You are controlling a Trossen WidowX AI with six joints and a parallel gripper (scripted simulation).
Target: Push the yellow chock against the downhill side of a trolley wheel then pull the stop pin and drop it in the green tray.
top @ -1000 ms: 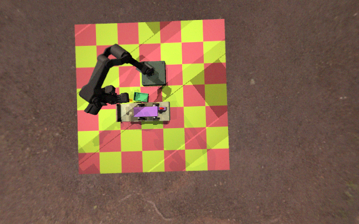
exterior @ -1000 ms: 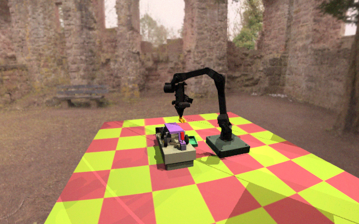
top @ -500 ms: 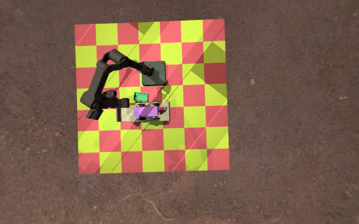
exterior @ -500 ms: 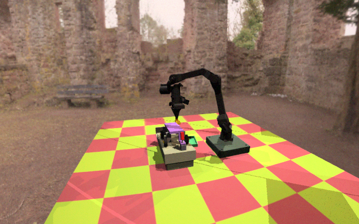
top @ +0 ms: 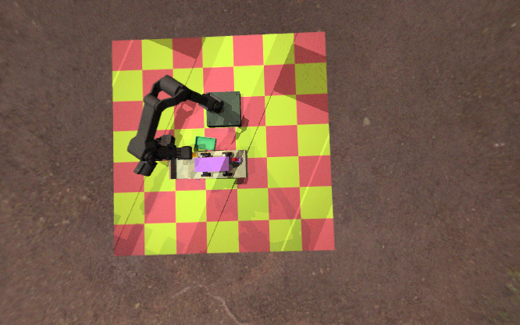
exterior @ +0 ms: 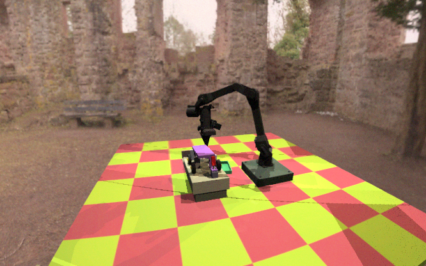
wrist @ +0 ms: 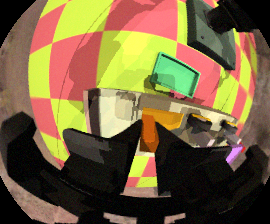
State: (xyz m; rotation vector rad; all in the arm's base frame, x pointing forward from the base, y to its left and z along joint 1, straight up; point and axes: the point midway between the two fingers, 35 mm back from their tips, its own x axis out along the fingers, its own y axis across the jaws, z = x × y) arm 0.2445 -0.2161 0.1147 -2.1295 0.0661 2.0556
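Observation:
My gripper (top: 192,154) (exterior: 206,144) (wrist: 147,124) is shut on the orange handle of the yellow chock (top: 194,154) (wrist: 166,119). The chock is at the downhill side of the trolley's near-tray wheel (top: 205,155) (wrist: 200,121), with a small gap in the wrist view; whether its base touches the ramp is unclear. The purple trolley (top: 211,164) (exterior: 203,151) stands on the beige ramp (top: 182,171) (exterior: 210,185) (wrist: 112,114). The red-headed stop pin (top: 235,159) (exterior: 213,161) stands in its purple holder at the uphill end. The green tray (top: 205,143) (exterior: 226,167) (wrist: 176,75) holds nothing visible.
A dark end stop (top: 172,169) crosses the ramp's downhill end. The arm's dark base plate (top: 229,116) (exterior: 267,173) (wrist: 211,47) stands beyond the tray. The tray lies close beside the ramp's long edge, all on a red and yellow-green checkered top.

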